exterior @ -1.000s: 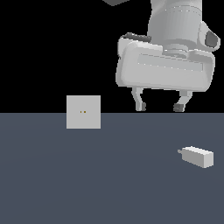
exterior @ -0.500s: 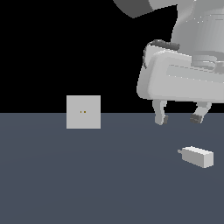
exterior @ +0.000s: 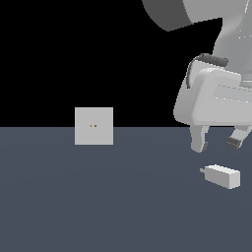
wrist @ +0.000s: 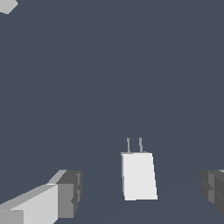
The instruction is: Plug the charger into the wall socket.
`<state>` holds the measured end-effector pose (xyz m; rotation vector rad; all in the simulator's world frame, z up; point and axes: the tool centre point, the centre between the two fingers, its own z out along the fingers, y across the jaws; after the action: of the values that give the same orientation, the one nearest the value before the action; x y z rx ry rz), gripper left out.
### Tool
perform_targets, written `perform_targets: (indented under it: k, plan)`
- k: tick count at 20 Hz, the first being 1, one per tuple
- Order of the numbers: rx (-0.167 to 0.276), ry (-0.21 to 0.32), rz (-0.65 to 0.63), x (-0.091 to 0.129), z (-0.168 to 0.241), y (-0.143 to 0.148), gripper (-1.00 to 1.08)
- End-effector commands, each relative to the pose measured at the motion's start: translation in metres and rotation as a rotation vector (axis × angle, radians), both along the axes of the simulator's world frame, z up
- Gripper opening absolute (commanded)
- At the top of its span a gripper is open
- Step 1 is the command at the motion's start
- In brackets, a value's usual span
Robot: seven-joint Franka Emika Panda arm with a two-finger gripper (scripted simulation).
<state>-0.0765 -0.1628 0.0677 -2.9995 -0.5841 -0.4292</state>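
The charger (exterior: 223, 176) is a small light-grey block lying flat on the dark floor at the exterior view's right, its thin prongs pointing toward the exterior view's left. In the wrist view the charger (wrist: 138, 176) lies between my two fingers. My gripper (exterior: 218, 143) hangs open and empty just above the charger, not touching it. The wall socket (exterior: 94, 126) is an upright light-grey square plate with two tiny orange-brown holes, far off at the exterior view's left. A corner of the wall socket (wrist: 7, 6) shows in the wrist view.
A flat dark grey floor (exterior: 123, 206) spreads under everything, with a black background behind. Nothing else stands between the charger and the socket.
My gripper has moved toward the exterior view's right and down, from above the floor's middle to just over the charger. Its fingers stay open. The charger and socket have not moved.
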Motion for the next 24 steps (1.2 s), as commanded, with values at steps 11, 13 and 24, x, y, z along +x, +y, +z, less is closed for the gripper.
perform_targets:
  k: [11,13,24]
  plan:
    - [0.002,-0.010,0.020,0.000,-0.006,-0.007,1.00]
    - [0.002,-0.010,0.020,0.000,-0.006,-0.007,1.00]
    - [0.002,-0.010,0.020,-0.001,-0.040,-0.007,1.00]
